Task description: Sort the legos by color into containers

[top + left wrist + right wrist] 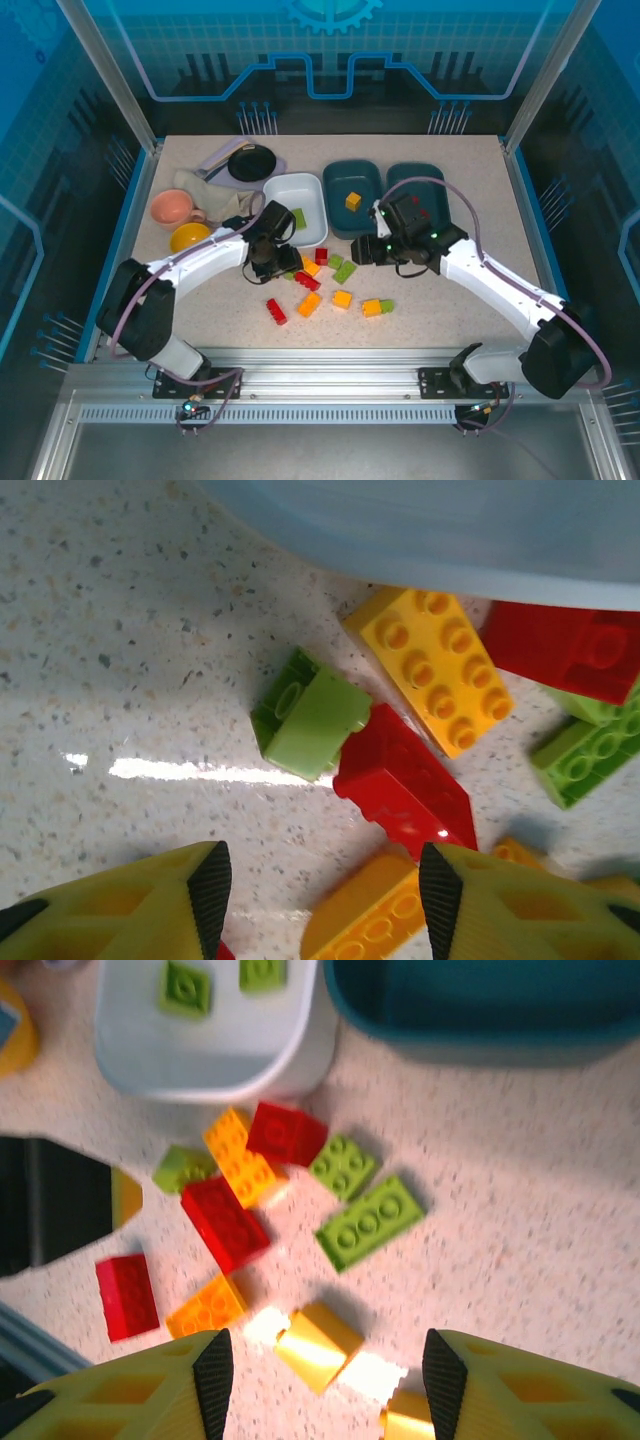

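Loose legos lie in front of the trays: red, orange, yellow and green. The white tray holds a green brick. One teal tray holds a yellow brick; the other teal tray holds red ones. My left gripper is open low over the pile, with an orange brick lying between its fingers and a green brick and a red one ahead. My right gripper is open above a yellow brick.
A pink cup, a yellow bowl and a black round dish stand at the back left. The white tray's rim is close ahead of the left fingers. The left gripper's dark body shows in the right wrist view.
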Tool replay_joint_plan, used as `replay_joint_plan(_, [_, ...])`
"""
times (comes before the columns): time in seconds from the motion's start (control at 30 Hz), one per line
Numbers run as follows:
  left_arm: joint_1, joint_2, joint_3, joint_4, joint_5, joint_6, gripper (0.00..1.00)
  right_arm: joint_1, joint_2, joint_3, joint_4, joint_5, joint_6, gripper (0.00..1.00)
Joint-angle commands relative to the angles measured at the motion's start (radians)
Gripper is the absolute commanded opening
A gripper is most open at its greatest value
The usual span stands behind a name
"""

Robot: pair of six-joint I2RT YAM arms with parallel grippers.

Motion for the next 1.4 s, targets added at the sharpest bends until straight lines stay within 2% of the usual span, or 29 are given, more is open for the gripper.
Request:
replay_joint_plan(0.0, [0.01,0.046,0.054,0.001,0.001,0.163,0.57,0.026,-0.062,-0.014,0.041,-0.036,0.016,0.55])
replay_joint_plan(0.27, [0.013,0.144,0.108,-0.009,-0.03,0.204,0.56,0.04,-0.096,-0.024,0.017,-0.045,0.025,0.55])
replay_joint_plan(0.57, [0.013,0.192,0.1,0.006,-0.059,0.21,0.44,0.044,-0.1,-0.02,0.015,-0.05,0.035,0.56])
replay_joint_plan(0.83, [0.005,0.215,0.085,0.024,-0.071,0.193,0.44,0.048,-0.093,-0.021,0.021,-0.05,0.044,0.56])
replay_joint_plan(1.03, [0.003,0.219,0.079,0.024,-0.097,0.193,0.29,0.054,-0.09,-0.018,0.028,-0.047,0.052,0.56])
replay_joint_plan(1.2, [-0.008,0.127,0.07,-0.026,-0.169,0.166,0.26,0.057,-0.101,-0.002,0.024,-0.031,0.054,0.55])
replay_joint_plan(1.37, [-0.009,-0.017,0.101,-0.135,-0.183,0.117,0.24,0.059,-0.111,0.016,0.015,-0.004,0.056,0.55])
